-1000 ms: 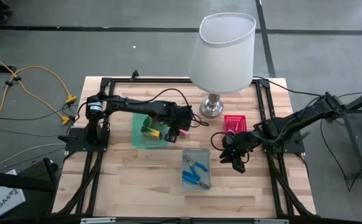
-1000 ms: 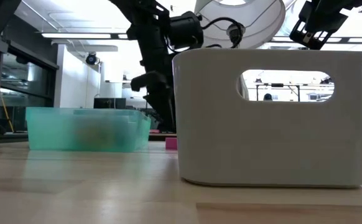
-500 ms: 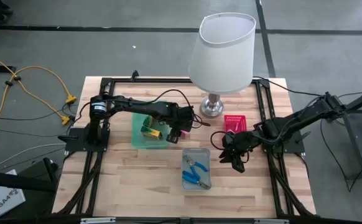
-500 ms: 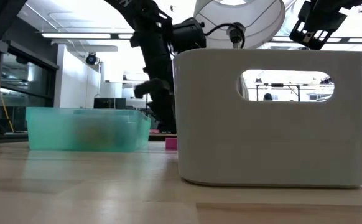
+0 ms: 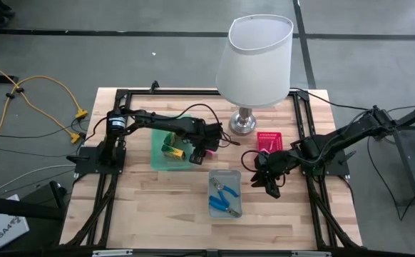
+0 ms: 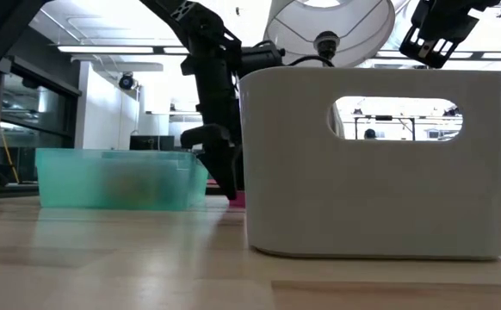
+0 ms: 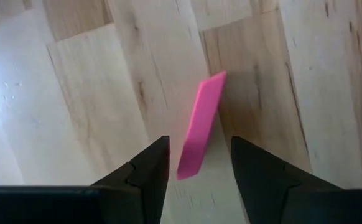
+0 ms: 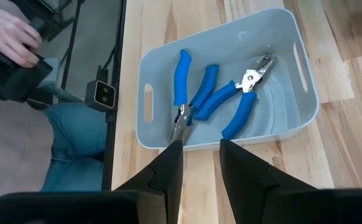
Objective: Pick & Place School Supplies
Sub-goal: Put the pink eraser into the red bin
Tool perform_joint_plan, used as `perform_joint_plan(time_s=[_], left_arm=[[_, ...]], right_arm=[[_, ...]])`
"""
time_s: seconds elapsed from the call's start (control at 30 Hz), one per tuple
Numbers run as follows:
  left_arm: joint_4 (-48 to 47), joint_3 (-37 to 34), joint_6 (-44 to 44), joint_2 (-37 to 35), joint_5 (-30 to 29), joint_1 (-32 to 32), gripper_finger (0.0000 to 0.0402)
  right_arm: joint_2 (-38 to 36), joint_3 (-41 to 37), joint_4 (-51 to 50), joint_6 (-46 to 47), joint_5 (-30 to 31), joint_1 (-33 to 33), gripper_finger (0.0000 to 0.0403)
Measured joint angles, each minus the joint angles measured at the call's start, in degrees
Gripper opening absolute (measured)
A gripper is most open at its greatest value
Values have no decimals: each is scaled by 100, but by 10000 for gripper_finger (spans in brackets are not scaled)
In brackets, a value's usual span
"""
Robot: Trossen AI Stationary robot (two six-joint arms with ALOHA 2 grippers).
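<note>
One flat pink bar (image 7: 201,124) lies on the bare wood just ahead of my left gripper (image 7: 199,163), its near end sitting in the gap between the two dark fingers (image 7: 145,168), which stand apart on either side of it and hold nothing yet. From above I see that gripper (image 5: 200,151) hovering low beside the green tray (image 5: 159,158), close to the lamp base (image 5: 242,123). I judge the bar to be light, thin and fairly stiff, probably an eraser or a plastic strip with a matte, slightly grippy face; lying flat on smooth planks, it offers only its narrow long edges, so I would take it across the short width near the middle, with the fingertips pressed close to the wood, and expect it to skid or tip if one finger meets it first. The table (image 5: 157,207) is pale jointed board with a light sheen. My right gripper (image 5: 268,180) waits off to the other side, over the table next to the grey tray (image 8: 293,56), fingers (image 8: 168,168) partly apart and empty. That tray is glossy moulded plastic with handle slots, and in it lie blue-handled pliers (image 8: 190,93): rubbery sleeves on bright steel jaws, heavier and awkward. A small pink tray (image 5: 269,139) sits near the lamp.
</note>
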Motion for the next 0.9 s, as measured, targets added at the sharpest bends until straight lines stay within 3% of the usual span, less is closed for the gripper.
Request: perform_joint_plan(time_s=[0.23,0.63,0.9], left_arm=[[-2,0,-1,0,-45,0,127],[0,0,24,-2,-122,-11,26],[15,2,201,-7,-420,-22,20]], right_arm=[[0,1,1,0,-2,0,97],[0,2,17,0,-24,0,97],[0,0,17,0,-24,0,97]])
